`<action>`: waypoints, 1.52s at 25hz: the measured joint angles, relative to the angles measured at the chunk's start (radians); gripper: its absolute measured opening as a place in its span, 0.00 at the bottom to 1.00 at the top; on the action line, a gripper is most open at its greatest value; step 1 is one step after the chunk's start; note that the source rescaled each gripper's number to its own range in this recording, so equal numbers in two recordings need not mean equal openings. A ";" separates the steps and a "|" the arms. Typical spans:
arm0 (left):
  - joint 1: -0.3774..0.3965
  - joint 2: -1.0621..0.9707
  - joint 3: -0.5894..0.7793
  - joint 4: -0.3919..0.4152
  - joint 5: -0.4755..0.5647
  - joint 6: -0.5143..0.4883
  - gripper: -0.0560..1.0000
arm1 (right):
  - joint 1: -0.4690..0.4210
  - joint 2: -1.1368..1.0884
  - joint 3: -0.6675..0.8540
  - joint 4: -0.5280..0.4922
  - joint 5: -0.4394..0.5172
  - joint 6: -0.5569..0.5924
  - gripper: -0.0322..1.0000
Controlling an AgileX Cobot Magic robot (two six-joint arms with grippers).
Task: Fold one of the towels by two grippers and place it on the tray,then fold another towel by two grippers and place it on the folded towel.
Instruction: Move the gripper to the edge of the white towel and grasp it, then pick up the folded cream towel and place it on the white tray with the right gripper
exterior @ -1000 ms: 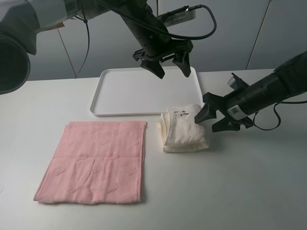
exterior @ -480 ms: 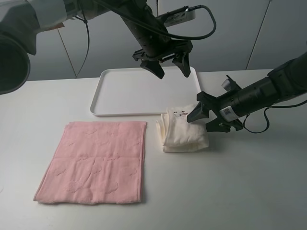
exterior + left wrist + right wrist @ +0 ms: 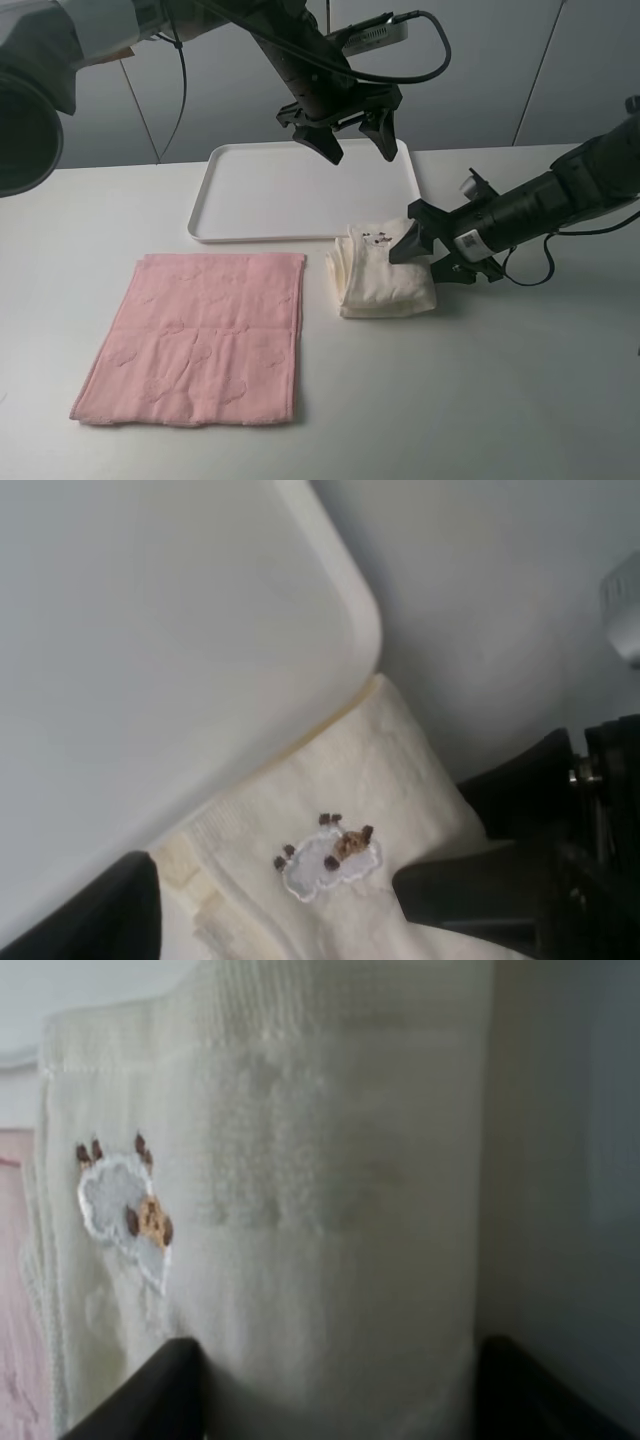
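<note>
Cream towel (image 3: 385,275), folded, lay just beside the tray (image 3: 215,205), where the right gripper (image 3: 425,255) had slid in over its edge, jaws half open and not yet clamped, while the left gripper (image 3: 361,152) hung wide open and empty above, so the lift seemed near

No readable text is showing anywhere. The folded cream terry towel (image 3: 385,275) is carrying a small sewn white sheep patch (image 3: 330,858): picture only, no lettering. A white sticker (image 3: 468,240) on the dark robot arm (image 3: 545,200) just beside that towel is showing print too small to read.
</note>
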 joint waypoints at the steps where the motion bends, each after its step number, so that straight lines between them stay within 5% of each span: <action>1: 0.000 0.000 0.000 0.000 0.000 0.000 0.97 | 0.000 0.002 0.000 0.004 0.002 -0.004 0.64; 6: 0.000 0.000 0.000 0.000 0.000 0.005 0.97 | 0.000 0.011 0.000 0.024 0.016 -0.034 0.57; 11: 0.000 0.000 0.000 0.000 0.000 0.005 0.97 | 0.011 0.016 0.000 0.029 0.044 -0.107 0.12; 17: 0.000 -0.002 0.000 -0.048 0.000 0.021 0.97 | 0.023 0.016 0.000 0.092 0.134 -0.149 0.12; 23: 0.020 -0.046 0.000 -0.071 0.000 0.028 0.97 | 0.023 0.016 0.000 0.224 0.330 -0.202 0.12; 31: 0.174 -0.088 0.000 -0.204 0.000 0.067 0.97 | 0.037 0.018 -0.112 0.235 0.430 -0.171 0.12; 38: 0.230 -0.097 0.076 -0.285 0.000 0.124 0.97 | 0.047 0.018 -0.290 0.198 0.408 -0.067 0.12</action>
